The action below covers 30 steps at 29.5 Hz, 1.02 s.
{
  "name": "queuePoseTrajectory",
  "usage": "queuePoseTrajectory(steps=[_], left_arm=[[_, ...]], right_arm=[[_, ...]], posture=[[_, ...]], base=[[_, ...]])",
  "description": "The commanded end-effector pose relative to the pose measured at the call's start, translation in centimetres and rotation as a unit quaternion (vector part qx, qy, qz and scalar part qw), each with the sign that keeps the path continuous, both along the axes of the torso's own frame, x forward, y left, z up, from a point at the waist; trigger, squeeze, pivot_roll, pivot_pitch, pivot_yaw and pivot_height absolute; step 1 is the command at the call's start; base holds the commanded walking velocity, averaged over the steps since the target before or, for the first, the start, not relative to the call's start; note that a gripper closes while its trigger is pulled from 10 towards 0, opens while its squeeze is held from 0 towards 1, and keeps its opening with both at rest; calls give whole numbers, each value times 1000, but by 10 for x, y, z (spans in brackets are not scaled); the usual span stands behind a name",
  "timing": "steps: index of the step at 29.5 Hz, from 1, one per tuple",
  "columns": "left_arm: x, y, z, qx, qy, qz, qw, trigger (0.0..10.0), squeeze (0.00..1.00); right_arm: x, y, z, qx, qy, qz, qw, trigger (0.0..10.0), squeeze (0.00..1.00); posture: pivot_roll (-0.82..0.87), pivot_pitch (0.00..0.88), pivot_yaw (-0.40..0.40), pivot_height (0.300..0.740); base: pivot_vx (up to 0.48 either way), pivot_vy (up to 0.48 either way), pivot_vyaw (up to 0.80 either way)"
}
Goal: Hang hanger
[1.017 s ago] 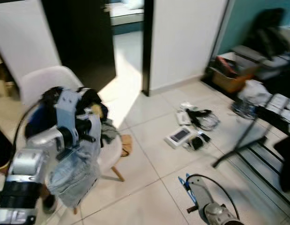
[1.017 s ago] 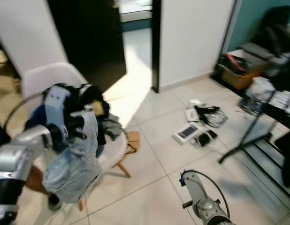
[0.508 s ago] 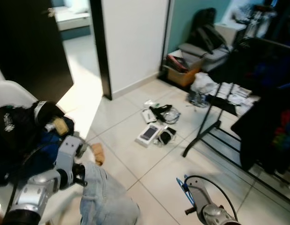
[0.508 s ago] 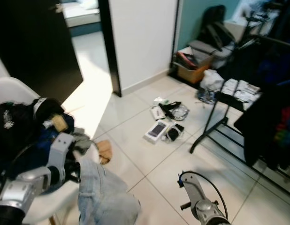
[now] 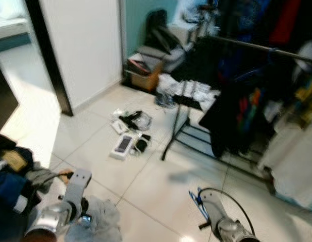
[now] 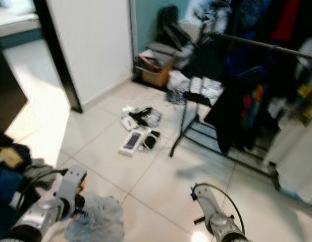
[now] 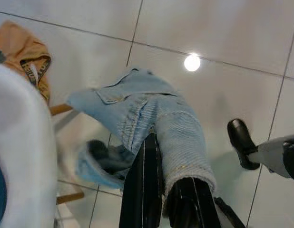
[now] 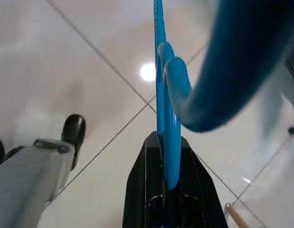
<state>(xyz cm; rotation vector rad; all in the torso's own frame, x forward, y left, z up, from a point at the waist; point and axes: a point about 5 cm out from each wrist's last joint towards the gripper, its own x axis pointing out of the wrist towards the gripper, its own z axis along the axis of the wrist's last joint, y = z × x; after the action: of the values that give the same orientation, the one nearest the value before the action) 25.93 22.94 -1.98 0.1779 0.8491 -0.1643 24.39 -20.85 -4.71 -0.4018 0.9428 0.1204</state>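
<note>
Between the right fingers (image 8: 167, 156) sits a clamped blue hanger (image 8: 173, 90); left fingers (image 7: 149, 166) pinch denim jeans (image 7: 151, 118).

Blue hanger (image 8: 162, 95), light-blue jeans (image 7: 156, 123)

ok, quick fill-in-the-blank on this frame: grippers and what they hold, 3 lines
The right gripper is shut on a hanger whose colour is ____.
The left gripper is shut on a light-blue ____ garment.
Beyond both arms, dark clothes hang on a ____.

Missing words: blue; denim; clothes rail
</note>
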Motion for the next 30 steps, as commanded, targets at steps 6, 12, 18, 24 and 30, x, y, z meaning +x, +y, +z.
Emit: queuePoseTrajectory(steps=[6, 12, 18, 24, 30], left_arm=[[-22, -8, -26, 21, 59, 36, 997, 10000, 0], [-28, -20, -33, 36, 82, 2, 996, 10000, 0], [-19, -23, -29, 31, 59, 26, 997, 10000, 0], [-8, -22, -22, 9, 32, 66, 997, 10000, 0], [-9, -23, -23, 4, 29, 77, 997, 10000, 0]], right_arm=[[-3, -4, -1, 1, 0, 0, 1000, 10000, 0], [-2, -4, 0, 5, -3, 3, 1000, 10000, 0], [0, -3, 1, 16, -17, 9, 1000, 10000, 0], [2, -1, 3, 42, -35, 18, 998, 10000, 0], [3, 0, 5, 58, -51, 20, 997, 10000, 0]], posture=[[22, 0, -12, 740], [11, 0, -5, 740], [9, 0, -5, 740], [9, 0, -11, 740], [7, 0, -11, 740]], base=[[0, 0, -800], [0, 0, -800], [0, 0, -764], [0, -146, 0], [0, -431, 0]])
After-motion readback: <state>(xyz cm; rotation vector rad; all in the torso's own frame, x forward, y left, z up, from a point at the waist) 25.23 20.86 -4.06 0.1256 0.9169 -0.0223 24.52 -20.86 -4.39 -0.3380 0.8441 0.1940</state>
